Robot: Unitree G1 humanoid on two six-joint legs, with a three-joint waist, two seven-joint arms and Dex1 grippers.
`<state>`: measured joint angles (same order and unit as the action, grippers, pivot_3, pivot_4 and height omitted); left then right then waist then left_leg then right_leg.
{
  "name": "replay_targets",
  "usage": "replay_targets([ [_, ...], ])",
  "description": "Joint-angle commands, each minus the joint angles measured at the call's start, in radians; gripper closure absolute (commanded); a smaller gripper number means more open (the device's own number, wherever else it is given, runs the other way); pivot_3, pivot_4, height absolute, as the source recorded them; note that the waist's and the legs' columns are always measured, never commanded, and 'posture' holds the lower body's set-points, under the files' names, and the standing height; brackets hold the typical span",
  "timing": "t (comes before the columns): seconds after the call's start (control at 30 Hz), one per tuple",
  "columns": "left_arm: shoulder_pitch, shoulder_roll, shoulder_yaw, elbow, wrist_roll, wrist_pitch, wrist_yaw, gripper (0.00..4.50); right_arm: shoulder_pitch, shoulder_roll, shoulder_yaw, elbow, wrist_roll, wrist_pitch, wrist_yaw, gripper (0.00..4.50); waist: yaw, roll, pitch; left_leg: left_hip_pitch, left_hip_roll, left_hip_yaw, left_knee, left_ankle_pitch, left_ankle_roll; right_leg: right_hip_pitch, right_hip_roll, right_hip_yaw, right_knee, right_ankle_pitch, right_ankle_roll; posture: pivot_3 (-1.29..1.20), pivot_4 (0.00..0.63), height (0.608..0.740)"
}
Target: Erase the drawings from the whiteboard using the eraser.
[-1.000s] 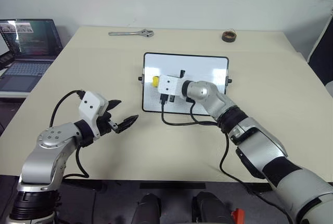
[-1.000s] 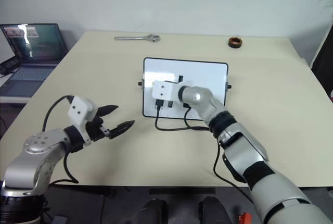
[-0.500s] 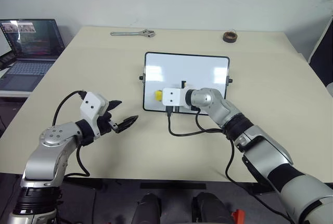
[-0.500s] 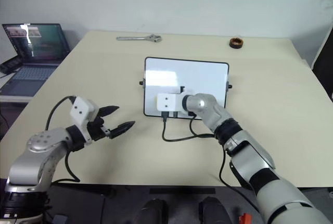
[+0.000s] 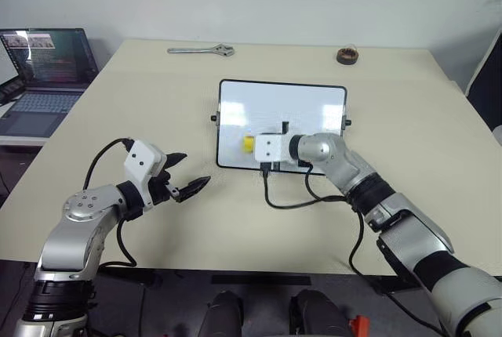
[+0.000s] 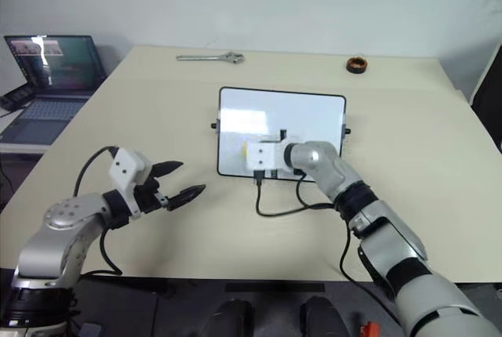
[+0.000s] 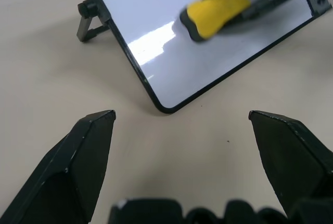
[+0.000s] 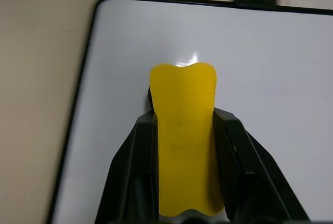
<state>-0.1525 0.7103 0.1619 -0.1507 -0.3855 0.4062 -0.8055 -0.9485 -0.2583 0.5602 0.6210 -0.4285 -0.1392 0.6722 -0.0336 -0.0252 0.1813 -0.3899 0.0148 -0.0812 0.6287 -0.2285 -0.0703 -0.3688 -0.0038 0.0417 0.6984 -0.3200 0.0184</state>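
Right tool [image 8: 183, 130] clamped on yellow eraser [image 5: 249, 143], pressed against lower left area of whiteboard [image 5: 306, 102]. Whiteboard propped mid-counter [image 5: 118, 117], surface looking clean, drawings not discernible. Left tool [image 5: 185, 176] spread wide, holding nothing, hovering over counter near board's lower left corner. Wrench [image 5: 201, 51] and dark wire coil [image 5: 345, 56] at far edge. Laptop [image 5: 43, 78] off to left.

Yellow eraser [image 5: 248, 143] on whiteboard [image 5: 282, 106], between right gripper [image 5: 256, 146] fingers
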Motion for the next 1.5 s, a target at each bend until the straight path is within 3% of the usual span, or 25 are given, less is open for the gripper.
replay_targets([
  [0.03, -0.018, 0.004, 0.008, -0.011, -0.001, -0.017, -0.008, 0.00, 0.042, -0.027, 0.015, -0.030, -0.044, 0.063, 0.031, 3.43, 0.000, 0.000, 0.000, 0.000, 0.000, 0.000, 0.000, 0.000, 0.000, 0.000, 0.000, 0.000, 0.000, 0.000, 0.000, 0.00, 0.150, 0.740],
  [0.13, -0.030, 0.009, -0.003, -0.030, -0.003, -0.005, -0.016, 0.00, 0.075, -0.013, -0.071, -0.178, 0.025, 0.154, 0.033, 3.43, 0.001, 0.000, 0.000, -0.001, 0.000, 0.000, 0.000, 0.000, 0.000, -0.001, 0.000, 0.000, 0.000, 0.000, 0.000, 0.00, 0.150, 0.740],
  [0.4, -0.189, -0.014, -0.122, -0.117, -0.025, 0.060, -0.056, 0.00, 0.326, -0.073, -0.461, -0.865, 0.303, 0.603, 0.062, 3.44, 0.013, 0.000, 0.002, -0.015, -0.001, -0.004, 0.000, 0.000, 0.000, -0.009, -0.002, -0.004, -0.003, -0.001, 0.002, 0.00, 0.150, 0.740],
  [0.67, -0.484, -0.192, -0.331, 0.001, -0.012, 0.076, -0.143, 0.00, 0.541, -0.027, -0.773, -1.230, 0.405, 1.064, -0.131, 3.44, 0.003, 0.000, 0.002, -0.014, -0.004, -0.001, 0.000, 0.000, -0.001, -0.009, 0.002, -0.002, -0.004, -0.001, 0.002, 0.00, 0.150, 0.740],
  [0.87, -0.640, -0.337, -0.459, 0.139, 0.025, 0.012, -0.247, 0.00, 0.635, 0.096, -0.905, -1.277, 0.395, 1.290, -0.324, 3.44, -0.004, 0.002, 0.003, -0.011, -0.005, 0.003, -0.001, 0.000, 0.000, -0.010, 0.004, 0.000, -0.002, -0.001, 0.002, 0.00, 0.150, 0.740],
  [1.1, -0.703, -0.410, -0.541, 0.305, 0.110, -0.098, -0.332, 0.00, 0.660, 0.121, -0.908, -1.145, 0.411, 1.219, -0.419, 3.44, -0.015, 0.002, 0.003, -0.010, -0.005, 0.004, -0.001, 0.000, 0.000, -0.010, 0.006, 0.001, -0.001, -0.001, 0.002, 0.00, 0.150, 0.740],
  [1.37, -0.676, -0.402, -0.583, 0.351, 0.216, -0.213, -0.365, 0.00, 0.577, 0.095, -0.943, -0.940, 0.457, 1.131, -0.485, 3.44, -0.017, 0.003, 0.003, -0.011, -0.005, 0.005, -0.001, -0.001, 0.000, -0.010, 0.006, 0.001, -0.002, -0.001, 0.002, 0.00, 0.150, 0.740],
  [1.5, -0.638, -0.386, -0.578, 0.320, 0.234, -0.228, -0.363, 0.00, 0.558, 0.072, -0.945, -0.874, 0.487, 1.100, -0.490, 2.13, -0.017, 0.003, 0.003, -0.011, -0.005, 0.005, -0.001, -0.001, 0.000, -0.010, 0.006, 0.002, -0.002, -0.001, 0.002, 0.00, 0.150, 0.740],
])
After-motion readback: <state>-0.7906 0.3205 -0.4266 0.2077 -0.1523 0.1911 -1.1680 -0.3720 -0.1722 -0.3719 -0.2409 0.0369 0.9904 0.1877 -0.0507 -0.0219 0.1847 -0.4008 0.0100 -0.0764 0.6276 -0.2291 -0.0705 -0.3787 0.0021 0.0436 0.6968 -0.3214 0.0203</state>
